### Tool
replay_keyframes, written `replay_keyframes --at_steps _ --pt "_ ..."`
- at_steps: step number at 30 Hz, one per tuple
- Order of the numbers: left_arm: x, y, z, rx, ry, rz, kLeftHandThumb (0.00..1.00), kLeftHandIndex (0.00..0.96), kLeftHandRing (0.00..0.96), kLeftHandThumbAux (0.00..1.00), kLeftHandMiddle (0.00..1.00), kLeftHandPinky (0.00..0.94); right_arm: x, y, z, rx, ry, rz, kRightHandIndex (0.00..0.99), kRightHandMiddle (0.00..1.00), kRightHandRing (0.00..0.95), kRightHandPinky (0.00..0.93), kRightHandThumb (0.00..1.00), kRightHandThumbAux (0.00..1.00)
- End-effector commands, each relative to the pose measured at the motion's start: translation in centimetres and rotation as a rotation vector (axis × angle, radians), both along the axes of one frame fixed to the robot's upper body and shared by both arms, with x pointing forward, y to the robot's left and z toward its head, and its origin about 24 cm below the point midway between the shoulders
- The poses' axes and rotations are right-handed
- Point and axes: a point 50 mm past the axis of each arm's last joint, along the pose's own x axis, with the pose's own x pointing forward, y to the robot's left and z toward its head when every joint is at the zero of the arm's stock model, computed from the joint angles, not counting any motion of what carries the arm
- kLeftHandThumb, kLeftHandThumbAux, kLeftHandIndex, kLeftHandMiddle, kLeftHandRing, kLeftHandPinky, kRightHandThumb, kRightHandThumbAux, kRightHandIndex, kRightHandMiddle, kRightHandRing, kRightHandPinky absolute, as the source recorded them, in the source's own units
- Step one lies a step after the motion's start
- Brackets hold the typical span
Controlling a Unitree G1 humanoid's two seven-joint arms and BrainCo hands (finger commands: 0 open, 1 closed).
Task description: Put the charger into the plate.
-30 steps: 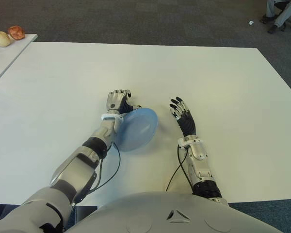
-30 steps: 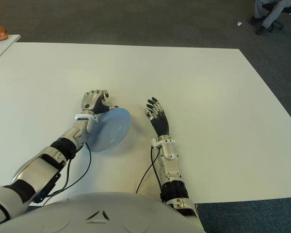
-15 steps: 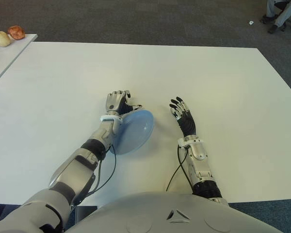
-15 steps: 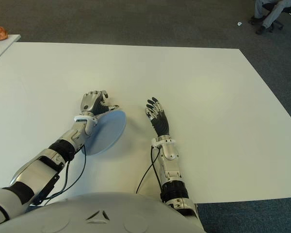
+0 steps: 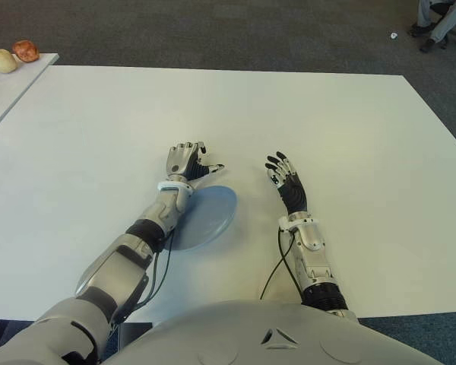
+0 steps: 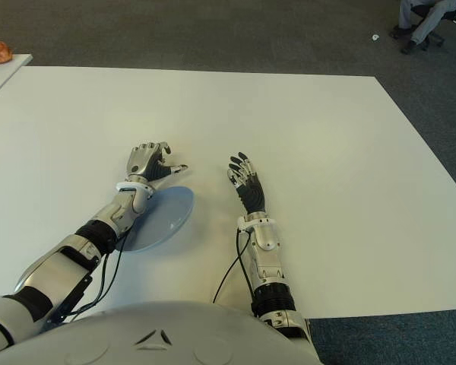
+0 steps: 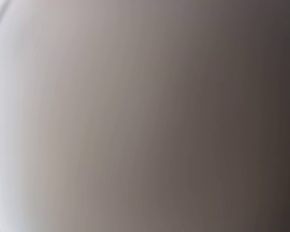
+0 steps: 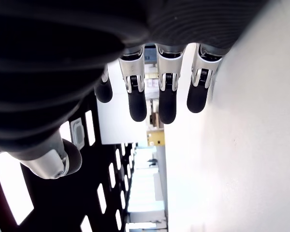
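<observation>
On the white counter (image 5: 349, 137), the pale blue plate (image 5: 209, 217) now lies nearly flat under the robot's left forearm, having tipped down from the steep tilt it showed a second ago, when its rim stood up beside the wrist. The left hand (image 5: 187, 161), at about 11 o'clock from the plate's centre, shows its fingers loosely curled with the thumb pointing out, holding nothing; its wrist view is blocked. At 3 o'clock from the plate, well apart, the right hand (image 5: 287, 181) shows flat with fingers spread and empty. No charger is visible anywhere on the counter or in either hand, so the task's object is still to be found. Far off at 10 o'clock, two round fruits (image 5: 14, 55) sit on a side table.
</observation>
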Motion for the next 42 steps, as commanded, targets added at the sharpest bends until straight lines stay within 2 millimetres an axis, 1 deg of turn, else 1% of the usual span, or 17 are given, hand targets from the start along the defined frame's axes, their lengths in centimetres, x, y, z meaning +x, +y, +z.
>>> replay_keyframes --at_steps 1,5,15,22,42 --pt "-1.1 0.8 -1.3 0.017 0.045 0.012 0.75 0.442 0.866 0.698 0.867 0.853 -0.9 0.2 -1.4 0.025 0.086 0.0 0.079 0.187 0.172 0.175 0.0 0.543" --pt "-1.0 0.7 -0.8 0.01 0.029 0.007 0.75 0.442 0.866 0.698 0.868 0.849 -1.0 0.3 -1.5 0.033 0.093 0.002 0.079 0.188 0.173 0.177 0.0 0.547" --pt "-0.2 -0.2 1.7 -0.01 -0.025 -0.008 0.75 0.442 0.868 0.698 0.874 0.838 -1.0 0.3 -1.7 0.043 0.102 0.007 0.081 0.199 0.181 0.177 0.0 0.549" --pt "0.0 -0.4 2.9 -0.018 -0.033 -0.004 0.75 0.442 0.866 0.698 0.874 0.833 -0.9 0.4 -1.8 0.043 0.106 0.011 0.08 0.196 0.178 0.169 0.0 0.553" --pt "-0.3 -0.8 5.0 -0.04 -0.05 -0.014 0.751 0.442 0.865 0.698 0.871 0.827 -0.9 0.7 -2.0 0.052 0.111 0.022 0.076 0.211 0.191 0.169 0.0 0.553"
